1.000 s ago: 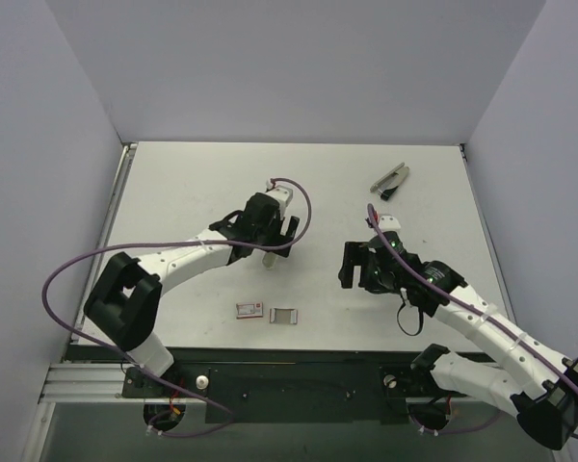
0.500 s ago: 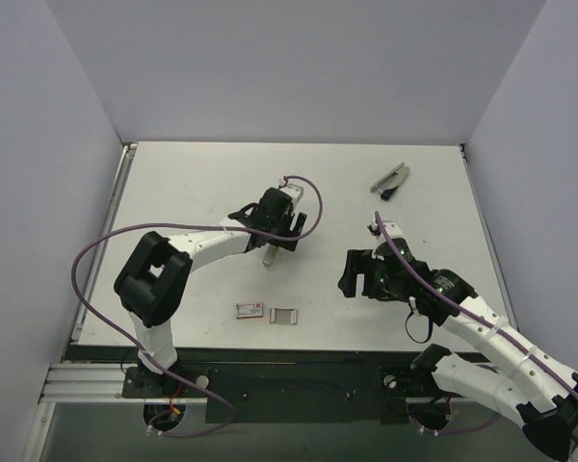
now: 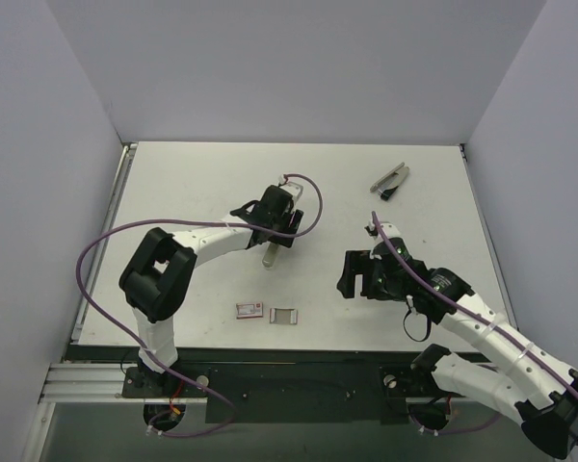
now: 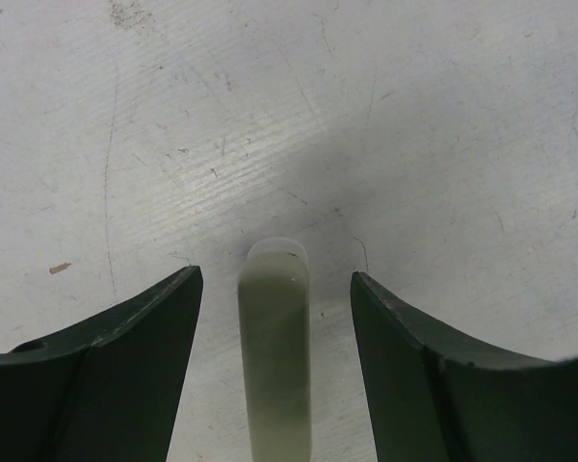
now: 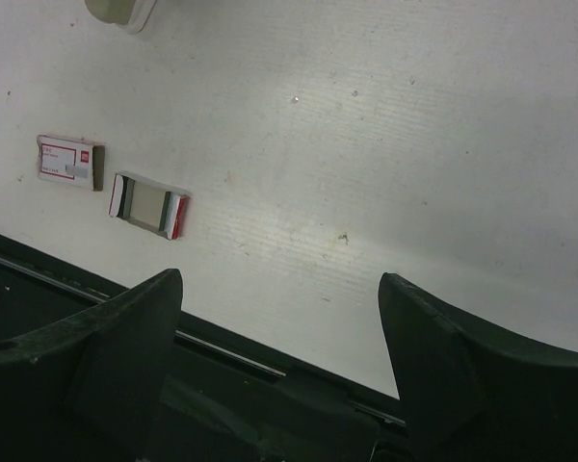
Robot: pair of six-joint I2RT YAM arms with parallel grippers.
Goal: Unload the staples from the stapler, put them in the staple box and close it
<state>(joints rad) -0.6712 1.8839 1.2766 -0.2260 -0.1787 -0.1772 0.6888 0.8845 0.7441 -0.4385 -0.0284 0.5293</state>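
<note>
A tool point(image 3: 390, 179), slim light grey with a black end, lies at the far right of the table, away from both grippers. My left gripper point(image 3: 273, 243) is open at mid-table, over the stapler. In the left wrist view the stapler point(image 4: 275, 366) lies between the open fingers point(image 4: 135, 356) with a gap on each side; the gripper point(image 4: 275, 274) touches nothing. My right gripper point(image 3: 350, 273) is open and empty over the table's front right; its wrist view point(image 5: 280, 276) shows bare table and the front edge between its jaws.
A small red-and-white staple box point(image 3: 249, 310) and an open box tray point(image 3: 284, 315) lie near the front edge; both show in the right wrist view, the box point(image 5: 69, 161) and the tray point(image 5: 149, 205). Walls enclose the table on three sides.
The left arm's elbow swung right and its gripper shifted slightly back over the stapler, which has not moved. The right gripper drew a little towards the front edge.
</note>
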